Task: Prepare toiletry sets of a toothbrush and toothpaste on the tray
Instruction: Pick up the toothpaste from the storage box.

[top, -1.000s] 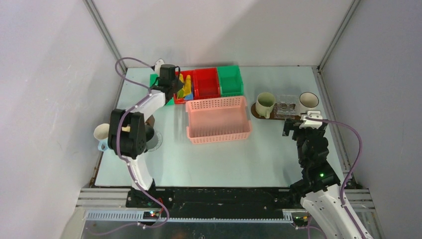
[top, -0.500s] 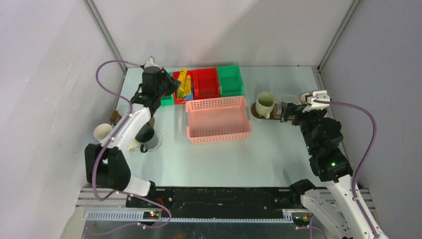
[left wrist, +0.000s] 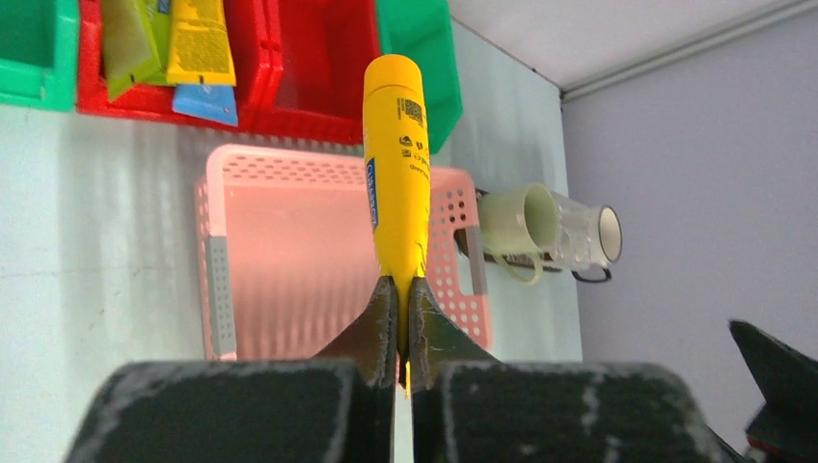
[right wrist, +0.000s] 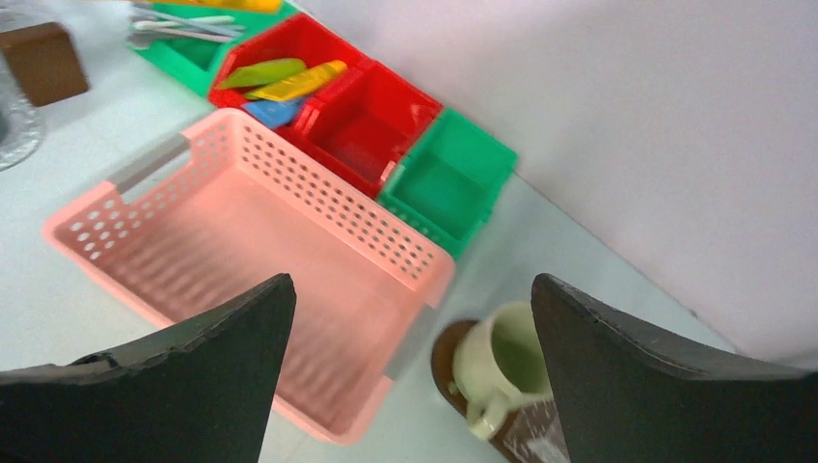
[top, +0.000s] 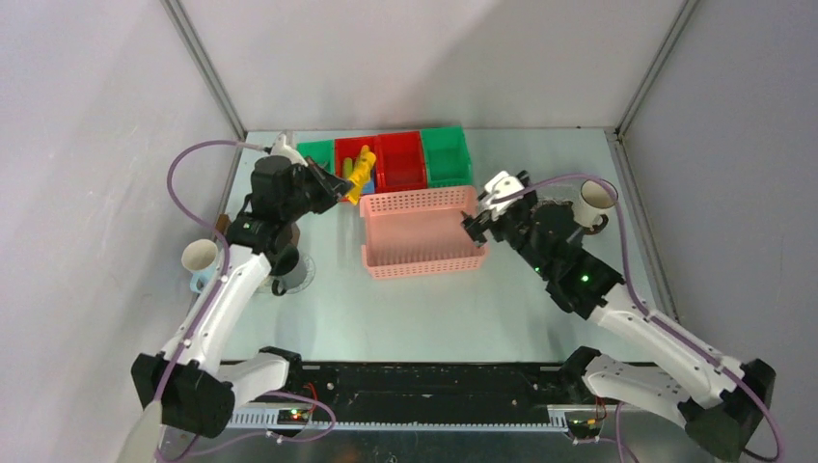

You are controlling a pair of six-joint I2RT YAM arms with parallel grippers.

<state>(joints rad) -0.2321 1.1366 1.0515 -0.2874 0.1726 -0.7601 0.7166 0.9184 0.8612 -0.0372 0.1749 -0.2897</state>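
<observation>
Tray (right wrist: pixel 447 357) sits at the far right of the counter (top: pixel 405 318). In the overhead view my right arm covers most of it. The pink basket (top: pixel 422 231) lies mid-counter just left of the tray, with nothing in it that I can see. Behind the basket is the row of green and red bins (top: pixel 400 159).

On the tray I count a cream mug (left wrist: pixel 516 224), a clear glass (left wrist: pixel 576 231) and a white mug (top: pixel 595 198). I can see neither a tube nor a brush in any of them, so I judge no set finished. Another pale mug (top: pixel 199 257) and a dark mug (top: pixel 282 258) wait at the left edge, well apart from the tray. Spare tubes (right wrist: pixel 289 82) lie in the red bin, and the brushes (right wrist: pixel 183 24) in the green bin at the far left end of the row.

The left arm reaches up from its base toward the far left, wrist turned to point right. The left claw (left wrist: pixel 400 309) is pinched tight on the flat crimped end of the yellow tube (left wrist: pixel 395 164). The tube's cap end juts forward, lifted above the bins. My read is that this tube has the whole basket to cross before it reaches a mug.

The right arm stretches leftward and hangs over the basket's right end. The right claw (right wrist: pixel 413 289) is spread wide and holds nothing.
</observation>
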